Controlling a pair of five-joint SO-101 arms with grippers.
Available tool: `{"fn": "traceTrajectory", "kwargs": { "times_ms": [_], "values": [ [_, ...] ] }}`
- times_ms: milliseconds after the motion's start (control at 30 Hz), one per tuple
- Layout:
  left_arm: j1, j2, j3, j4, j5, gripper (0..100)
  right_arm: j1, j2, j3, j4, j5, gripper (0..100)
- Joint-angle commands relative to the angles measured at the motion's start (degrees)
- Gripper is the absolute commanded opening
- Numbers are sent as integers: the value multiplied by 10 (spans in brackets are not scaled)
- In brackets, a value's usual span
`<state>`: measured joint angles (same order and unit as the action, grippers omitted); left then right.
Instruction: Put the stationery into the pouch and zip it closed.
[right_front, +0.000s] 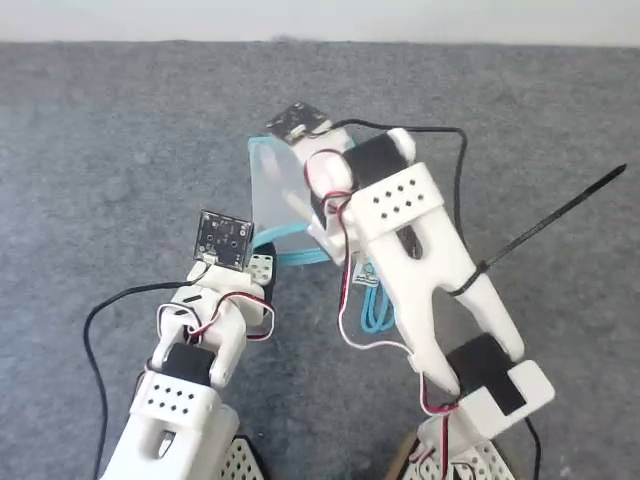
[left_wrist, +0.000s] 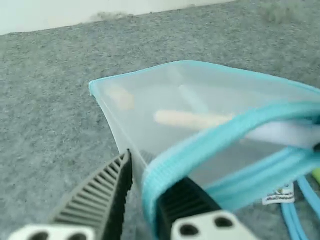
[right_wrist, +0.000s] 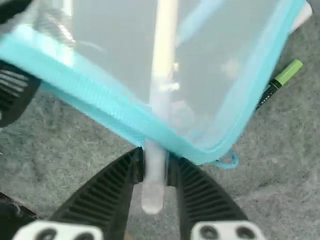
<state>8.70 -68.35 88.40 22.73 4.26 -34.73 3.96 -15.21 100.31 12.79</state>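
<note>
A grey, carpet-like desk (right_front: 100, 150) runs back to a strip of white wall (right_front: 320, 20). Two arms stand side by side on it, and between them is one translucent pouch (right_front: 285, 200) with a light blue zip edge, raised off the desk and tilted on its side.

The left gripper (left_wrist: 147, 172) has that blue edge between its ribbed jaws, which are nearly together and pinch the rim at the pouch's near corner. The right gripper (right_wrist: 155, 155) is clamped on one pale stick (right_wrist: 152, 190), whose far end runs up past the zip edge. It looks to be inside the pouch, though through the cloudy wall that is hard to confirm. From the left wrist, a second blurred pale shape shows behind the wall nearer the pouch's far corner.

One green-capped pen (right_wrist: 280, 82) lies on the desk just beside the pouch. One blue cord (right_front: 375, 312) trails from the pouch under the right arm
</note>
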Motion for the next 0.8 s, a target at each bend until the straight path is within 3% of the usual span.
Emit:
{"fn": "traceTrajectory", "kwargs": {
  "times_ms": [0, 400, 567, 767],
  "values": [
    [16, -11, -6, -4, -8, 12, -40, -62, -37, -17, -3, 213],
    [15, -12, -6, -4, -8, 12, -18, -241, -17, -2, 25, 214],
    [-45, -16, -10, -4, -4, 12, 45, -273, 113, -13, 23, 214],
    [-90, -15, -19, -2, -4, 12, 156, -279, 343, -145, 21, 213]
  ]
}}
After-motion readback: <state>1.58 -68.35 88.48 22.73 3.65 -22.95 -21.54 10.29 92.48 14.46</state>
